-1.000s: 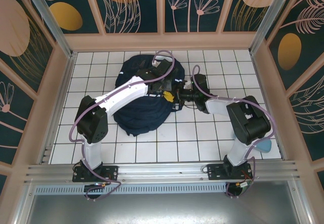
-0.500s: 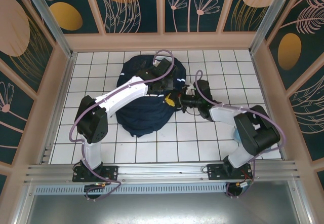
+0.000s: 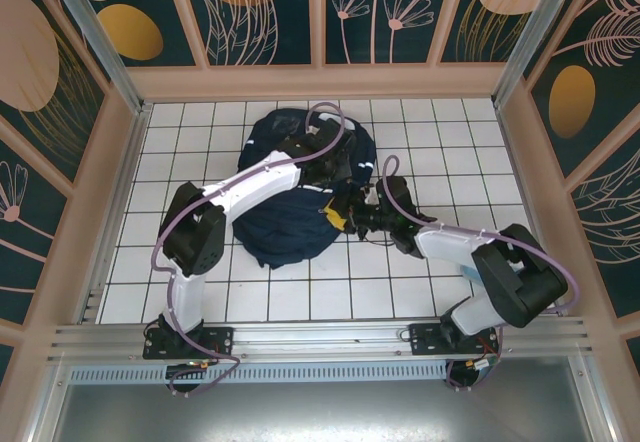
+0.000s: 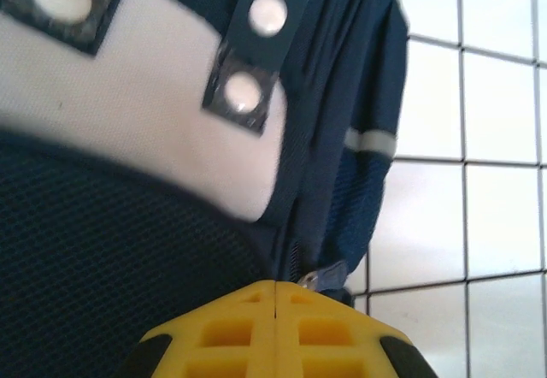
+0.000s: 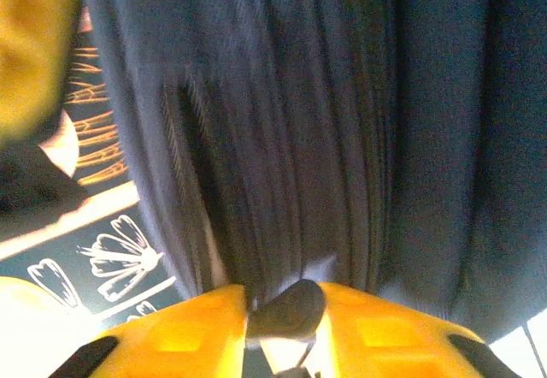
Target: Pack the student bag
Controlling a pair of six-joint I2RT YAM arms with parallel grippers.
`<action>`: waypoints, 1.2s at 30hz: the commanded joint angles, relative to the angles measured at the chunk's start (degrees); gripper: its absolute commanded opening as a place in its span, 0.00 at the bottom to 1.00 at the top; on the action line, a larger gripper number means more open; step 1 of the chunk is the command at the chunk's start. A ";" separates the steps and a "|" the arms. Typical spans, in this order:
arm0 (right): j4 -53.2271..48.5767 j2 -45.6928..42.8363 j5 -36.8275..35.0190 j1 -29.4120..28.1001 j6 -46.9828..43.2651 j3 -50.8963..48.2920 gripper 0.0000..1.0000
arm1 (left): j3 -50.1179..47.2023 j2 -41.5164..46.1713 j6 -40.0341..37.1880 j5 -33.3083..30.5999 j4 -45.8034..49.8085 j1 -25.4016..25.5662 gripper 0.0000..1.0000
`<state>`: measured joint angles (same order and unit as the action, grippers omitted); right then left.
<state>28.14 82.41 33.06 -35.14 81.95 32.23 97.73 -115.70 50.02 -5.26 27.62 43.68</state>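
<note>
The bag (image 3: 285, 227) slumps mid-table, toward the back, with both claws crowded at its right edge. The left claw (image 4: 275, 288) is closed, tips by the zip (image 4: 320, 275). The right claw (image 5: 280, 292) pinches a dark tab (image 5: 291, 308). A pull might slip the tab, drag the bag, or knock the claws together. Bare tiles (image 3: 330, 292) lie nearer and rightward, and walls (image 3: 515, 162) hem the sides.

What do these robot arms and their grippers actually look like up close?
The left arm and right arm have white shells between chunky black joints, with lilac cables looping along them. The left gripper and right gripper end in bright yellow moulded fingers with square recessed pockets, black at their bases.
</note>
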 commanded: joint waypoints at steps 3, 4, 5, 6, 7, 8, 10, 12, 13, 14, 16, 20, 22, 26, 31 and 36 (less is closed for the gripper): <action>-16.38 -9.27 -0.09 3.46 -12.45 -1.29 0.43 | 2.89 2.48 -1.24 0.90 -12.98 -0.61 0.00; -18.97 -10.94 -0.79 6.36 -14.65 -1.14 0.43 | 2.43 3.43 -1.74 1.15 -12.51 -0.72 0.07; -21.42 -12.36 -1.50 8.06 -16.63 -0.80 0.44 | 1.95 4.40 -2.19 1.06 -12.13 -0.70 0.16; -22.87 -13.46 -1.88 9.18 -18.37 -0.41 0.44 | 1.37 5.32 -2.63 0.98 -11.77 -0.71 0.23; -24.47 -13.92 -2.07 10.35 -20.36 0.38 0.45 | 0.73 6.58 -3.03 0.91 -11.39 -0.71 0.32; -25.99 -13.88 -2.05 10.96 -22.01 1.35 0.45 | -0.04 7.63 -3.18 0.48 -11.07 -0.87 0.39; -29.06 -12.22 -1.65 11.22 -26.13 4.50 0.47 | -2.96 10.76 -3.11 -1.53 -10.26 -0.89 0.49; -30.89 -9.60 -0.84 10.72 -28.80 7.90 0.48 | -7.57 14.43 -2.44 -3.41 -10.06 -0.94 0.55; -31.81 -8.26 -0.76 10.23 -29.69 9.58 0.48 | -10.37 16.61 -1.88 -4.46 -9.96 -0.90 0.58; -32.12 -7.24 -1.01 9.74 -30.00 10.80 0.48 | -12.48 18.67 -1.20 -5.23 -9.82 -0.96 0.60; -31.42 -5.18 -1.56 8.48 -30.18 12.70 0.48 | -18.52 23.25 0.42 -6.73 -9.13 -0.95 0.62; -31.38 0.16 -2.36 6.86 -29.86 16.60 0.46 | -28.26 30.54 3.25 -5.33 -8.39 -0.92 0.64; -32.07 3.17 -3.03 6.18 -29.89 18.76 0.44 | -32.21 33.22 4.54 -2.82 -8.19 -0.94 0.63; -31.18 7.87 -1.75 4.87 -30.05 21.60 0.40 | -36.55 35.78 6.68 -0.55 -7.62 0.32 0.60; -30.22 11.52 -0.68 4.11 -30.32 23.88 0.31 | -37.96 35.16 10.41 -0.58 -7.31 5.15 0.59; -27.90 10.85 0.34 3.07 -30.29 23.98 0.09 | -41.25 35.45 15.79 -2.26 -8.55 9.00 0.55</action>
<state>-1.96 93.82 32.03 -30.85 52.56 54.52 59.09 -81.23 61.17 -6.46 19.35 51.70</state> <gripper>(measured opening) 0.110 0.555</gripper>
